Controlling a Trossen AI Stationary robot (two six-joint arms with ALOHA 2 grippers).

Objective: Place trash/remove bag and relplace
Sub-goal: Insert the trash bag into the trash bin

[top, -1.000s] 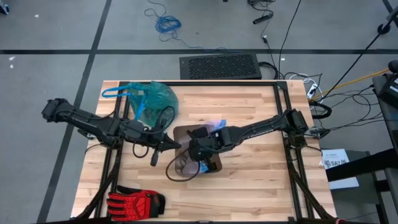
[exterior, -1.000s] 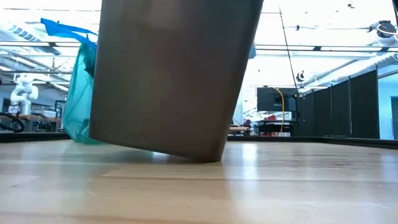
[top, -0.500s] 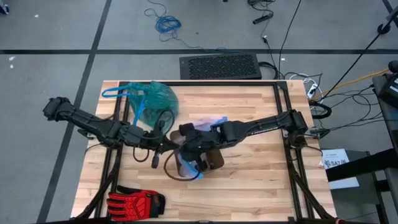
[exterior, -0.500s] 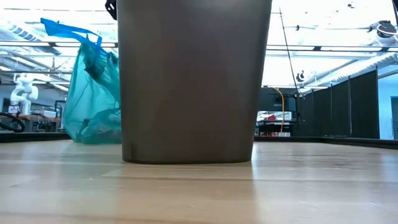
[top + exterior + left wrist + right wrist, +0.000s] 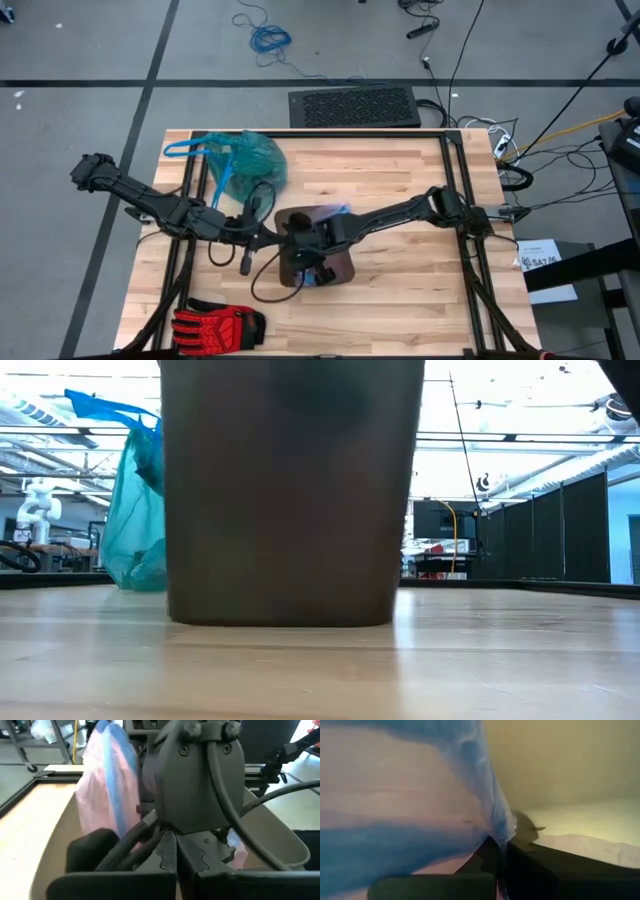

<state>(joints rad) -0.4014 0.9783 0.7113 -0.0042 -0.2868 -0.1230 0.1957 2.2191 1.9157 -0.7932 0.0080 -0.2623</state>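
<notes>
Right hand (image 5: 499, 851) is down inside the brown bin (image 5: 340, 265) at mid-worktop, fingers closed on a fold of the pale lilac bag (image 5: 395, 805) with a blue rim. Left hand (image 5: 176, 851) is at the bin's left rim, fingers shut, pinching the rim. Bin stands upright and flat on the worktop (image 5: 400, 300). Teal-green bag (image 5: 245, 160) lies bunched at the far-left corner, well apart from the bin. Red-and-black glove (image 5: 215, 324) lies at the near-left edge.

A dark bin (image 5: 290, 500) stands upright on the table (image 5: 480, 660), teal bag (image 5: 135, 520) behind.
</notes>
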